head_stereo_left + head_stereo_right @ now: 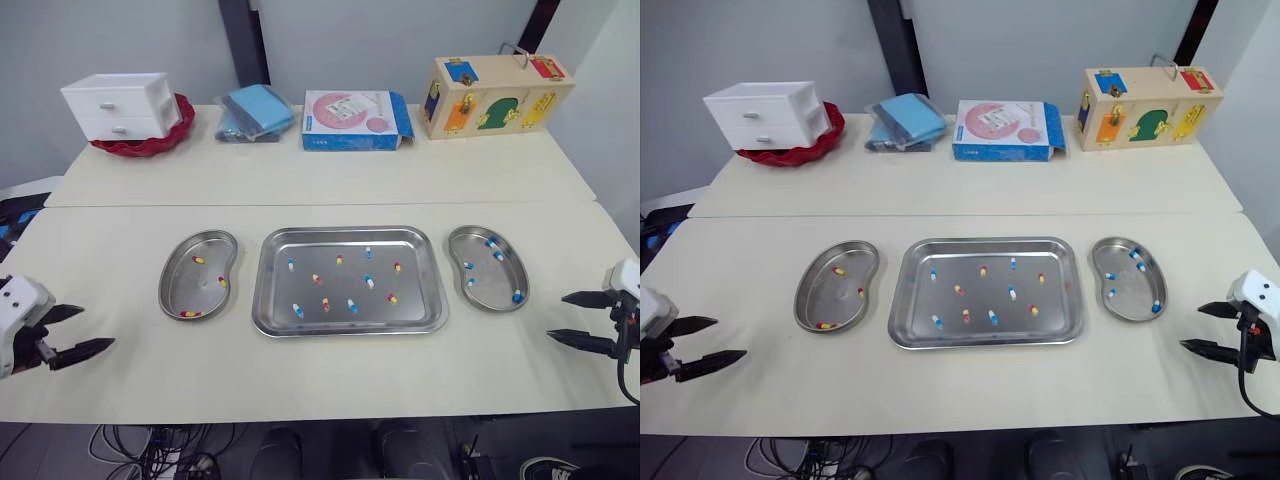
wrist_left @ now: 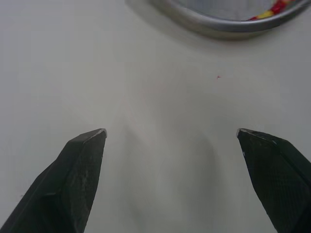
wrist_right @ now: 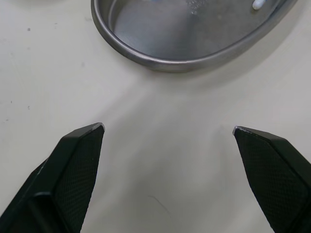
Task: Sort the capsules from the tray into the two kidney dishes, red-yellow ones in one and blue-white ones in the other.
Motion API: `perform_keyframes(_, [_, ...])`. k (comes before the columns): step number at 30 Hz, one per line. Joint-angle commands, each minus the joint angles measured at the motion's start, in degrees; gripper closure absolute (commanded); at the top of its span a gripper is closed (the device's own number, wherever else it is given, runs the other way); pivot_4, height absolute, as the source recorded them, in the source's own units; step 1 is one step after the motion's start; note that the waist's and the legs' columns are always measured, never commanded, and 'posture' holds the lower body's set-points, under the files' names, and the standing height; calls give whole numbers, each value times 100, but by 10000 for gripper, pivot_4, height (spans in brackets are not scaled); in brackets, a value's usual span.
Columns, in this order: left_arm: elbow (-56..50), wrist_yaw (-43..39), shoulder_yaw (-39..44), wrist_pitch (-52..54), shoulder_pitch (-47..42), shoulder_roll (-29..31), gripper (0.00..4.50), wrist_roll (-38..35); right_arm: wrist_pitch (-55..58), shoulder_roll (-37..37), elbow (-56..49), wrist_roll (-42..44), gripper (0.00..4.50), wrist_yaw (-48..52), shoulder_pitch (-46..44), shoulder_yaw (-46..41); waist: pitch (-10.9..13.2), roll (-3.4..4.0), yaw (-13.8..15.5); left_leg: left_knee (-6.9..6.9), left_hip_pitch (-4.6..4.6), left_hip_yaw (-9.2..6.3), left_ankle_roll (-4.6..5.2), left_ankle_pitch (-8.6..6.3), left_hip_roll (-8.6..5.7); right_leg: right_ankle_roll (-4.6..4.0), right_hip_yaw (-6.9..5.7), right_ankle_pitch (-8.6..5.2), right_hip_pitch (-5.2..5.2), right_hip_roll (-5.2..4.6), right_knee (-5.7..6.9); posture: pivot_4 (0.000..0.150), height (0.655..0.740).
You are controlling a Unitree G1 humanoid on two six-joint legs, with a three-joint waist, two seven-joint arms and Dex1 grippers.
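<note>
A steel tray (image 1: 268,300) lies at the table's middle with several red-yellow and blue-white capsules (image 1: 369,282) scattered in it. The left kidney dish (image 1: 180,272) holds four red-yellow capsules (image 1: 189,314). The right kidney dish (image 1: 480,295) holds several blue-white capsules (image 1: 491,243). My left gripper (image 1: 96,329) hovers open near the table's left front, well left of the left dish, whose rim (image 2: 228,24) edges the left wrist view. My right gripper (image 1: 556,318) is open at the right front, just past the right dish (image 3: 184,58). Both are empty.
Along the back of the table stand a white drawer unit (image 1: 122,105) on a red dish, a folded blue cloth (image 1: 255,110), a blue-pink box (image 1: 355,120) and a wooden latch box (image 1: 495,95). A seam runs across the table behind the tray.
</note>
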Motion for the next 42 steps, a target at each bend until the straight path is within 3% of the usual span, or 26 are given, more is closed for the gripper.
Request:
perform_keyframes(1, [-958, -335, 517, 316, 515, -188, 396, -530, -146, -187, 71, 13, 0, 137, -60, -152, 0, 0, 8, 0, 3, 1, 0, 0, 0, 0, 1, 0, 3, 0, 1, 1500, 7400])
perform_keyframes(4, [-2361, -412, 769, 577, 1396, -744, 396, -1003, -138, -260, 27, 35, 0, 237, -30, -209, 0, 0, 14, 2, 4, 6, 0, 0, -1, 0, 7, 0, 6, -2, -2, 1500, 7400])
perform_keyframes(8, [-3984, -205, 588, -14, 2265, -2060, 396, -1379, -79, -368, -186, 115, 0, 383, 22, -261, -1, -4, 18, 1, 17, 29, 3, -3, -4, 4, 24, -1, 19, -10, -15, 1500, 7400])
perform_keyframes(13, [-4509, 38, -258, -1166, 2515, -3574, 396, -1223, 160, -533, -911, 363, 0, 772, 503, -636, -3, 5, 72, 1, 56, 31, 4, -4, -14, 11, 30, -1, 62, -15, -30, 1500, 7400])
perform_keyframes(16, [-4297, 169, -491, -1859, 2261, -4138, 396, -1123, 567, -675, -1521, 656, 0, 1021, 749, -985, -2, -2, 140, 4, 76, 29, 13, -10, -12, 17, 29, -2, 90, -13, -54, 1500, 7400])
perform_keyframes(21, [-3946, 411, -653, -2456, 2010, -4386, 396, -958, 1578, -738, -2803, 1466, 0, 817, 403, -1111, -5, 0, 146, 3, 74, 32, 15, -11, -9, 27, 33, 5, 98, -11, -85, 1500, 7400])
perform_keyframes(26, [-3928, 714, -708, -2471, 2036, -4339, 396, -1002, 3057, -279, -4091, 2591, 0, -499, -1385, -9, -2, -11, 121, 2, 68, 33, 23, -15, -7, 29, 35, 7, 97, -11, -92, 1500, 7400])
perform_keyframes(29, [-3967, 831, -754, -2523, 2102, -4329, 396, -1027, 3650, 589, -4471, 2467, 0, -1439, -2617, 1137, -4, -32, 101, 0, 69, 30, 23, -15, -1, 28, 33, 8, 94, -8, -93, 1500, 7400])
perform_keyframes(33, [-4009, 982, -812, -2649, 2066, -4340, 396, -1064, 3960, 1731, -4405, 1679, 0, -2240, -3599, 2776, -4, -37, 166, 2, 37, 22, 22, -15, -4, 28, 24, 8, 69, -11, -96, 1500, 7400])
perform_keyframes(37, [-4051, 1070, -893, -2771, 2094, -4372, 396, -1101, 4013, 2593, -3922, 1136, 0, -2634, -4126, 3632, -7, -35, 226, 4, -21, -5, 21, -14, -4, 16, -4, 17, 12, -11, -84, 1500, 7400])
perform_keyframes(42, [-4089, 1085, -1108, -3056, 2165, -4534, 396, -1147, 3979, 3544, -3370, 538, 0, -2980, -4476, 4572, -8, -33, 207, -2, -28, -9, 22, -15, -3, 14, -10, 17, 2, -12, -83, 1500, 7400])
